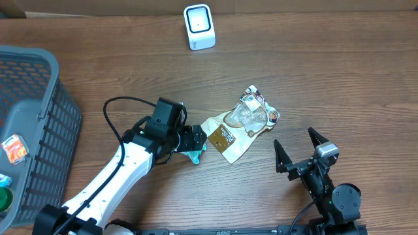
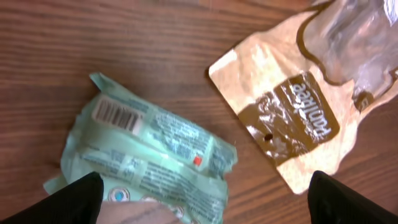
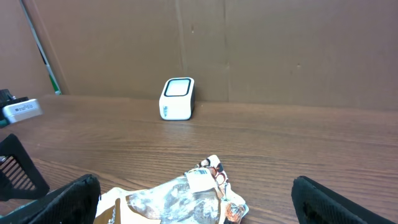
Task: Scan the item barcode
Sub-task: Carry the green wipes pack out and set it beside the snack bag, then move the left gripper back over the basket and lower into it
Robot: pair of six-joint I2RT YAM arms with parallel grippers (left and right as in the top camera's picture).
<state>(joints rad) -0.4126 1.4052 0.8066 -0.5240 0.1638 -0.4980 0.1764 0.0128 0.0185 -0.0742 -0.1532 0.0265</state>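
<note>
Grey basket (image 1: 39, 117) on worktop (image 1: 130, 65), holding orange packet (image 1: 14, 149) and green item (image 1: 4, 199); right of basket, mint pack (image 2: 149, 155) on the table below left fingers (image 2: 74, 202), spread apart; farther right, right fingers (image 1: 281, 156) wide apart.

Where things lie on the surface (image 1: 130, 65)
Scanner (image 1: 199, 27) at the far edge, basket (image 1: 62, 98) at the left edge; packet (image 2: 149, 149) under my left pincer (image 1: 194, 145), just left of the pouch (image 1: 228, 137).

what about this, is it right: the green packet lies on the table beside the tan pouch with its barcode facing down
Not quite. The green packet lies on the table beside the tan pouch, but its barcode faces up, not down; the left wrist view shows it.
</note>
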